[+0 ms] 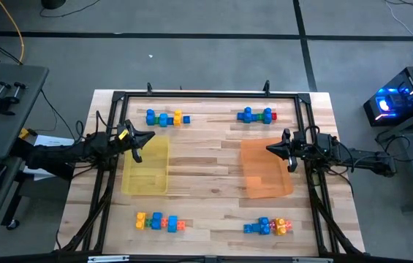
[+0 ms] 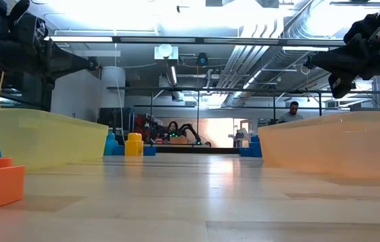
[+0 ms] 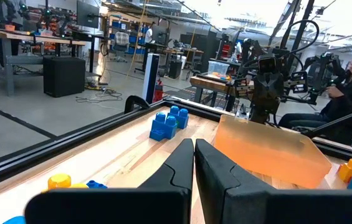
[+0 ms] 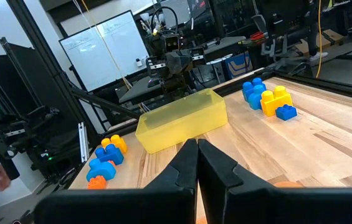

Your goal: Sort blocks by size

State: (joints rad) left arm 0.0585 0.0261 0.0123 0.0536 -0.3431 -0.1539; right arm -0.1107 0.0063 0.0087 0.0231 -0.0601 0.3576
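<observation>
Hovering left gripper [image 1: 137, 139] and right gripper [image 1: 280, 148], fingers pressed together in wrist views, blocks [image 1: 167, 118] seemingly untouched.

blocks [image 1: 164, 118] | blue, yellow, red, orange, green | four loose clusters near table corners, none in trays

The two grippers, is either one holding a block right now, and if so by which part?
Nothing is held. The left gripper hangs shut over the yellow tray, the right gripper shut over the orange tray. All four clusters of blocks lie on the table.
</observation>
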